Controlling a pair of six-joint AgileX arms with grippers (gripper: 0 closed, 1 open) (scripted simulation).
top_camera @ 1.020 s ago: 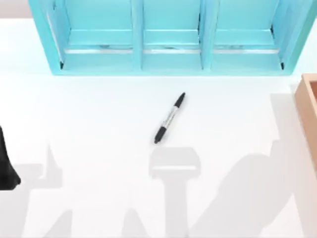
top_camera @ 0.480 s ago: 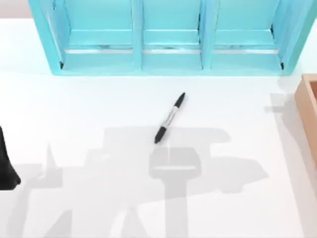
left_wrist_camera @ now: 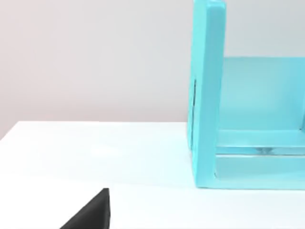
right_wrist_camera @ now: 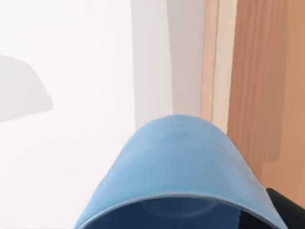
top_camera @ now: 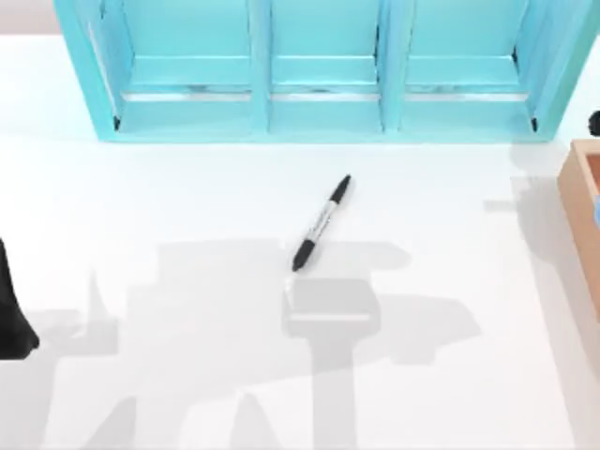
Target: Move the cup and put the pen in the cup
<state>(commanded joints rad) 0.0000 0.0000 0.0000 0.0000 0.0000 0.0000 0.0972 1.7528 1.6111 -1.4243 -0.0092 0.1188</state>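
The black pen (top_camera: 321, 223) with a pale labelled barrel lies slantwise on the white table (top_camera: 169, 206), near the middle. The blue cup (right_wrist_camera: 181, 167) looms close in the right wrist view, its rim toward the camera, held above the table beside a wooden box. One dark finger (right_wrist_camera: 285, 209) of my right gripper presses at its side. At the top view's right edge a blue sliver of the cup (top_camera: 596, 212) and a dark bit of my right arm (top_camera: 594, 123) show. My left gripper (top_camera: 11, 314) is parked at the left edge.
A turquoise shelf unit (top_camera: 319, 75) with three bays spans the back of the table; one end wall (left_wrist_camera: 207, 95) appears in the left wrist view. A wooden box (top_camera: 581, 211) stands at the right edge, its wall (right_wrist_camera: 267, 71) by the cup.
The arm's shadow has spread leftward across the table. A blue sliver and a dark arm part have appeared at the right edge. The pen and left arm have not moved.
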